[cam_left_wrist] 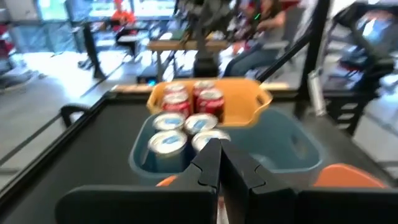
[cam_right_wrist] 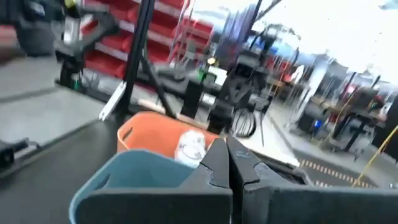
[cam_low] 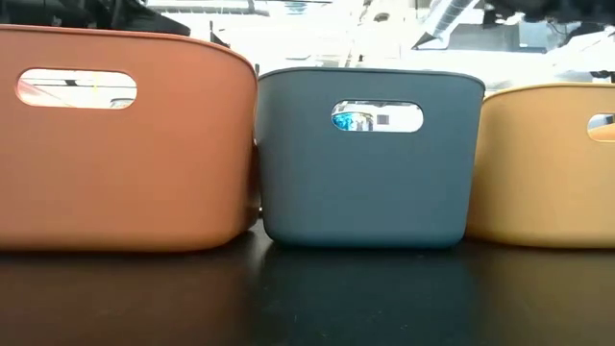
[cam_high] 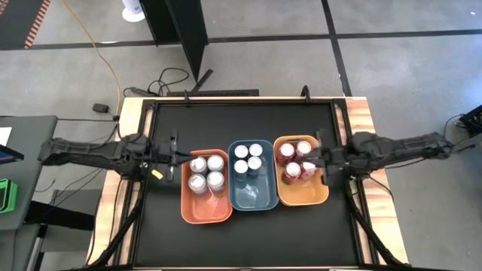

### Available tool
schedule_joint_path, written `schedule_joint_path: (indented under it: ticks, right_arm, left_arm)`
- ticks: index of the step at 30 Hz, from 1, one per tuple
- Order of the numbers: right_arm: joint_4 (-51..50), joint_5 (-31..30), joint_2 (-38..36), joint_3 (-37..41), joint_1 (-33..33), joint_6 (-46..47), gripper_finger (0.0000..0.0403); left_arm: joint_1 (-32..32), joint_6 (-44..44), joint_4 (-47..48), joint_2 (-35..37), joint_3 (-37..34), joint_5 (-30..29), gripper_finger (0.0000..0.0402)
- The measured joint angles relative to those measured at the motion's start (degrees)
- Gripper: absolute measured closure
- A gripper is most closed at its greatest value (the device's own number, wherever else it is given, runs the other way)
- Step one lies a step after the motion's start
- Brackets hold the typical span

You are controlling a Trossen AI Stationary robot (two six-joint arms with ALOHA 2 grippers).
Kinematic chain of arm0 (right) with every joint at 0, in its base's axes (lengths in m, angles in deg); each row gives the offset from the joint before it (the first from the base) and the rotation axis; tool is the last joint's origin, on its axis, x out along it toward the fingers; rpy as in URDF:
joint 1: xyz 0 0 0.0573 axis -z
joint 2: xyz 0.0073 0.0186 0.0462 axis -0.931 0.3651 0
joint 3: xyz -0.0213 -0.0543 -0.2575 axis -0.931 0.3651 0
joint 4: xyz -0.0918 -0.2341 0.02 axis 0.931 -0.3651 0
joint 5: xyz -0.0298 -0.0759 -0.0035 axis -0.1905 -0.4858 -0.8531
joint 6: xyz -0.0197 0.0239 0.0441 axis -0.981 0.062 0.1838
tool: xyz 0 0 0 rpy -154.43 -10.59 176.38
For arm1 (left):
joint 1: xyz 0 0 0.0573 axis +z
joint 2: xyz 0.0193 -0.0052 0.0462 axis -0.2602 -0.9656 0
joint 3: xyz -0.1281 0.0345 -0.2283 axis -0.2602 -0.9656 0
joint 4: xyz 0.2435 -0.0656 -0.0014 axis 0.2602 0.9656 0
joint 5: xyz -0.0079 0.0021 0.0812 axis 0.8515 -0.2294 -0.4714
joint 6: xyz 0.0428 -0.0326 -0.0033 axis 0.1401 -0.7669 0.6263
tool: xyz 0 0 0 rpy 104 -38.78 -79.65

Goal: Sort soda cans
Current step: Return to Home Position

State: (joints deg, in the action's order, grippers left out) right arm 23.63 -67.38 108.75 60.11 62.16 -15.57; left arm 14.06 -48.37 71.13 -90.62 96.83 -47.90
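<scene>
Black worktop [cam_high: 248,241] w/ wood edges carries three bins in a row at its ctr. Blurred shop racks & benches show beyond it in the wrist views.

Left fingers [cam_left_wrist: 216,163] are pressed together w/ nothing between them, hovering at the outer rim of the orange bin [cam_high: 205,216]. Just ahead of & below those fingers stand four silver cans [cam_high: 206,172], upright & bunched at one end of that bin. Farther ahead of them sits the blue bin [cam_high: 252,197], tight against its neighbours, w/ four blue cans [cam_high: 248,158]. Next comes the yellow bin [cam_high: 303,196] w/ four red cans [cam_high: 295,160], close under & ahead of the right fingers [cam_right_wrist: 227,155]. Those are also together & empty, sitting over that bin's outer rim.

Sorting looks done: each colour is in its own bin & no loose can shows on the worktop. What's left, as I judge it, is only the retreat to the rest pose.

To do that well:
- Raise each wrist first so the fingertips clear the rim.
- Then draw each arm back outward, away from the bins.
- Take more care w/ the right arm, since its fingers overlap the yellow rim & the red cans sit close beneath.
- Avoid a low sideways drag, which could hook a rim, shove the row off ctr or tip a can.
- Closed fingers suit the move, i.e. less to snag.
- Go slow, both sides alike.
</scene>
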Motion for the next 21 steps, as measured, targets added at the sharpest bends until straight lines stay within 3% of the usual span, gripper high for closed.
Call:
schedule_joint_path:
  ticks: [3, 11, 17, 21]
  right_arm:
    - [-1.4, 0.0, -8.3, 4.8, 1.0, 1.6, 0.0403]
    - [-8.2, -0.1, -23.5, 13.1, 1.7, 4.2, 0.0403]
    - [-13.6, -0.3, -31.4, 15.9, 1.7, 4.3, 0.0403]
    - [-15.7, -0.4, -31.4, 16.2, 1.7, 4.7, 0.0403]
  left_arm:
    - [2.6, -0.3, -2.7, 1.7, -2.2, 3.7, 0.0402]
    - [4.7, -1.3, -3.3, 12.1, -9.4, 3.1, 0.0402]
    - [4.7, -3.6, -3.0, 22.0, -15.6, 1.7, 0.0402]
    - [4.7, -4.2, -1.9, 27.4, -18.6, 1.1, 0.0402]
